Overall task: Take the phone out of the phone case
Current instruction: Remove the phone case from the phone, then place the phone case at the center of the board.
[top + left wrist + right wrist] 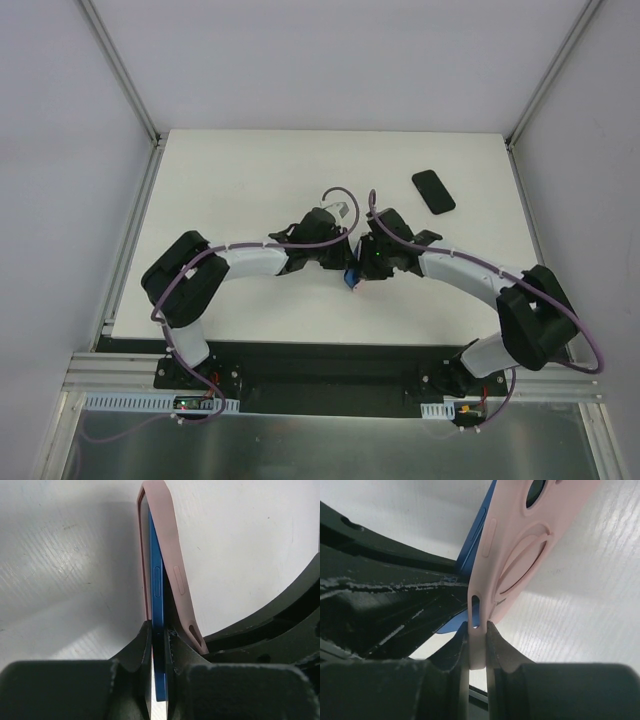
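Both grippers meet over the middle of the table, each holding one part. My left gripper (159,630) is shut on the phone (156,590), a slim slab seen edge-on with a blue side rim. The salmon-pink phone case (172,555) bows away from the phone on the right side, while its far end still wraps the phone's top. My right gripper (477,630) is shut on the phone case's (530,545) lower edge. The phone's blue rim (472,545) shows behind the case. From above, only a blue bit of the phone (353,278) shows between the grippers.
A black rounded rectangular slab (433,190) lies flat on the white table (250,180) at the back right. White walls with metal posts enclose the table on three sides. The other arm's dark body (280,630) fills the right of the left wrist view.
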Available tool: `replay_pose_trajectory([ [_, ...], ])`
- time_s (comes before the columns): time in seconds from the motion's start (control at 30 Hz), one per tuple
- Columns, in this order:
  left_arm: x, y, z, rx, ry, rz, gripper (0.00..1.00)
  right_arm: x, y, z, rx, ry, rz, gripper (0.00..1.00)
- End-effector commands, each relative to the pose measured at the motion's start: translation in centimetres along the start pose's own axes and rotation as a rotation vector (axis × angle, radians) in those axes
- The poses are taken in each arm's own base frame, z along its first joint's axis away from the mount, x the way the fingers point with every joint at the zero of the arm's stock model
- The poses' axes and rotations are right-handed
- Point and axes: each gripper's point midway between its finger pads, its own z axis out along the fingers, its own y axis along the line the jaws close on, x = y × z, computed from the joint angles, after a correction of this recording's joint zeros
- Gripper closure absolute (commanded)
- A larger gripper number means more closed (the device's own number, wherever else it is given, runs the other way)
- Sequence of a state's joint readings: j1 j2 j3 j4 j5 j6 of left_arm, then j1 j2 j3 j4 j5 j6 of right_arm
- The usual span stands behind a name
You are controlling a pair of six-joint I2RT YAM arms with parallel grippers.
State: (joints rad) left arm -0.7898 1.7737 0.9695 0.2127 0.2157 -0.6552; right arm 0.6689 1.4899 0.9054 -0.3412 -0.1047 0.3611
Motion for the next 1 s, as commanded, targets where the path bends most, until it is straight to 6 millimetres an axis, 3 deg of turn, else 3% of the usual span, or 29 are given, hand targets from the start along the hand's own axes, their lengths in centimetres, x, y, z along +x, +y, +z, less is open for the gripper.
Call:
replay_pose_trajectory([
  [0.0,4.4,6.4,-2.8,-0.215,0.159,-0.016,1.00,-2.3,-7.2,-2.2,0.247,-0.141,0.015,0.99],
  [0.23,4.5,8.3,-4.0,-0.255,0.151,-0.045,1.00,-2.4,-8.5,-3.4,0.230,-0.190,-0.040,0.99],
  [0.4,3.2,7.2,-5.0,-0.213,0.120,-0.048,1.00,-4.3,-6.2,-4.7,0.116,-0.279,-0.071,0.99],
  [0.5,0.5,6.0,-6.3,-0.224,0.049,-0.013,1.00,-6.2,-4.9,-5.5,0.081,-0.328,-0.061,0.99],
  [0.63,-4.5,7.1,-10.1,-0.441,-0.051,0.089,1.00,-8.4,-3.4,-5.0,-0.004,-0.341,-0.005,0.99],
  [0.67,-5.8,8.6,-11.0,-0.545,-0.089,0.107,1.00,-9.4,-3.0,-4.8,-0.031,-0.361,0.009,0.99],
  [0.77,-8.3,10.5,-13.0,-0.707,-0.134,0.128,1.00,-10.9,-2.1,-3.2,-0.133,-0.344,0.067,0.99],
  [0.97,-11.1,13.8,-15.8,-0.877,-0.184,0.105,1.00,-12.0,-2.5,-0.5,-0.156,-0.269,0.094,0.99],
])
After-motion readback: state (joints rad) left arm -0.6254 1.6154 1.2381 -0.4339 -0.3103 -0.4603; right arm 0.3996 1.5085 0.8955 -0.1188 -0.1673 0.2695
